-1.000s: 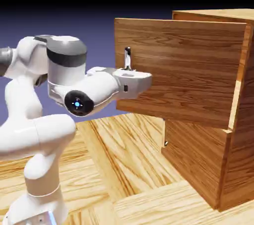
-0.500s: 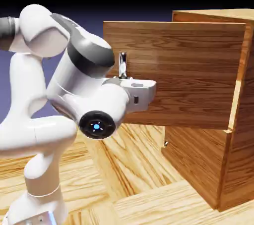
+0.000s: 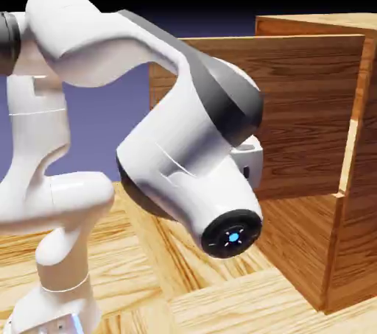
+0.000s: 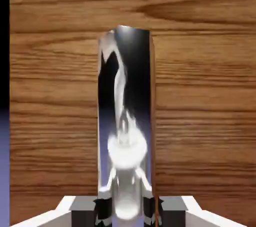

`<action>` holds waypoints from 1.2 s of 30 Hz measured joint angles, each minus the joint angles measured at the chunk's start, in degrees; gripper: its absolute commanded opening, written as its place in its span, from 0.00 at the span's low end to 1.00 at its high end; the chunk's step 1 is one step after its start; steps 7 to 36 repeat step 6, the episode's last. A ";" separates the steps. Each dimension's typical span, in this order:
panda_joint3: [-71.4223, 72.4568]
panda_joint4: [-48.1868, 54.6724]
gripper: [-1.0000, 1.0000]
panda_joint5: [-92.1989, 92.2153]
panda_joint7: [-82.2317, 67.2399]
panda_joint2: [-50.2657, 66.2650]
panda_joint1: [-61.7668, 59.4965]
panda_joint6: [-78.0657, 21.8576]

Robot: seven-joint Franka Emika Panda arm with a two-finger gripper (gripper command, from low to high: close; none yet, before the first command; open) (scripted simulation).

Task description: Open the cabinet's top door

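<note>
The pincer is pinching the handle of the top door, its two grey fingertips pressing in from either side of the shiny vertical bar in the hand view. From where I am standing the arm's big white wrist is blocking the grip itself, so only the hand view is showing it. The top door is sitting right ahead of the pincer, its wood grain filling everything behind the bar, and it is already standing well out from the cabinet — swung wide on its far-side hinge.

I am judging the door as a stiff, fairly heavy slab that is only going to move along its hinge arc, so pulling straight would be fighting it. The polished metal bar is looking slick — a firm squeeze around its middle seems the right hold, and that is roughly where the fingers are sitting.

Counting: one cabinet, two stacked door panels (the lower door is staying flush below the pincer), one handle in plain sight, one arm, one wooden floor underneath.
</note>
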 measured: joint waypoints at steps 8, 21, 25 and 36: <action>1.23 10.85 1.00 -4.76 -0.59 -9.56 1.20 -3.03; 1.23 10.85 1.00 -4.76 -0.59 -9.56 1.20 -3.03; 1.23 10.85 1.00 -4.76 -0.59 -9.56 1.20 -3.03; 1.23 10.85 1.00 -4.76 -0.59 -9.56 1.20 -3.03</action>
